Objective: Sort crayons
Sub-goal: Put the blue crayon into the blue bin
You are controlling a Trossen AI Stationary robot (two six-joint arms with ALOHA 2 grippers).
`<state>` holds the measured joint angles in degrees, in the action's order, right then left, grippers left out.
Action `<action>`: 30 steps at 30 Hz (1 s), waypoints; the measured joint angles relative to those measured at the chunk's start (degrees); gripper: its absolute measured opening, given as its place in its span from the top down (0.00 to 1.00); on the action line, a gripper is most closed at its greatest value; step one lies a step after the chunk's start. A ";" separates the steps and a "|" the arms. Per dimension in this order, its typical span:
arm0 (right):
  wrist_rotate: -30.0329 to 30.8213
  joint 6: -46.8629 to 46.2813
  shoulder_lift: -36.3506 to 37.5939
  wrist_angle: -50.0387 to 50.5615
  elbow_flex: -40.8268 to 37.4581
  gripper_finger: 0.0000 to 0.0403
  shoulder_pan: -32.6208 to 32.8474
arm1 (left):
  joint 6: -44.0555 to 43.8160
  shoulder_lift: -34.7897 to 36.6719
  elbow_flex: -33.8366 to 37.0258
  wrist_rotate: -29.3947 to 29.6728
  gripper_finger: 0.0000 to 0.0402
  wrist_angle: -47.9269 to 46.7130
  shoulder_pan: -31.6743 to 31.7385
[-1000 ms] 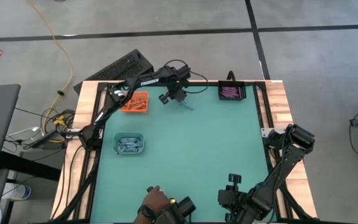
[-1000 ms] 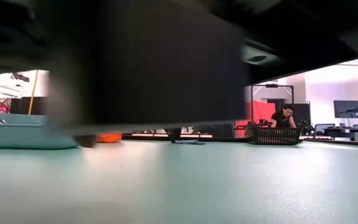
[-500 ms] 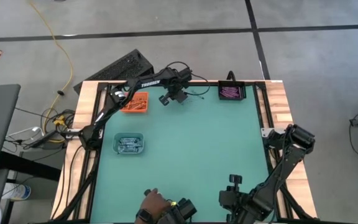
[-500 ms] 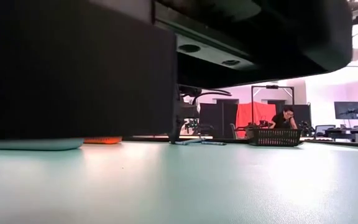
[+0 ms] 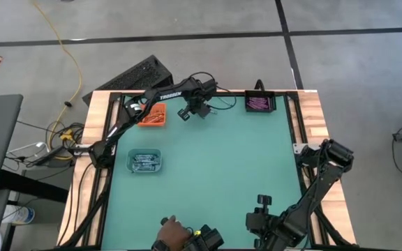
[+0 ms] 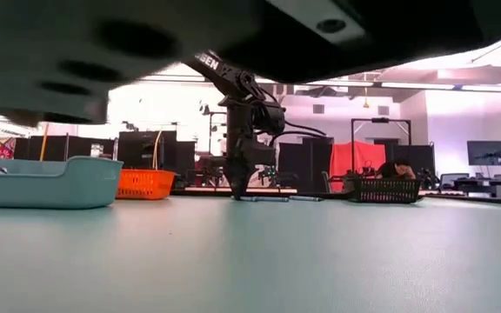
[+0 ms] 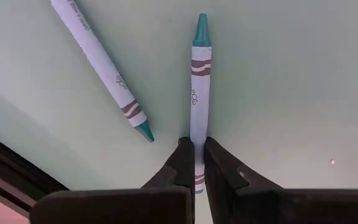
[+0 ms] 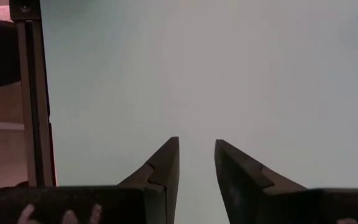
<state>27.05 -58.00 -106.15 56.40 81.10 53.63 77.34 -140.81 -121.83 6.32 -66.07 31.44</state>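
Since a second ago: left tool (image 7: 194,158) shifted slightly at the tabletop's (image 5: 215,174) far edge and clamped shut on a blue-grey crayon (image 7: 198,93), gripping its near end, tip pointing away from the tool. Beside it, apart and angled, a second blue-grey crayon (image 7: 101,62) flat on the tabletop. Near edge: right tool (image 8: 196,163) waiting, fingers parted, holding nothing. Farther off, right of the left tool, black tray (image 5: 260,104) of purple crayons (image 5: 259,104); left of it, orange tray (image 5: 152,116).

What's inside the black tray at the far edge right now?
The black tray holds a bundle of purple crayons lying side by side. Whatever lies beneath them, and their exact count, cannot be seen.
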 joint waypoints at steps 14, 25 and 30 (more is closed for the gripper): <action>-0.06 0.15 0.00 0.13 0.00 0.70 0.00 | -4.17 0.87 -4.28 1.67 1.00 -1.48 -0.87; -0.17 2.46 -0.02 0.16 0.00 0.70 0.07 | -14.83 6.73 -6.74 2.29 1.00 -8.91 -1.29; -0.15 2.99 -0.02 2.28 -0.01 0.70 0.04 | -21.59 10.28 -5.94 -1.92 1.00 -15.43 -2.18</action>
<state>26.90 -55.00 -106.17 58.68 81.09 53.67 55.76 -130.53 -127.77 4.40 -81.50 29.26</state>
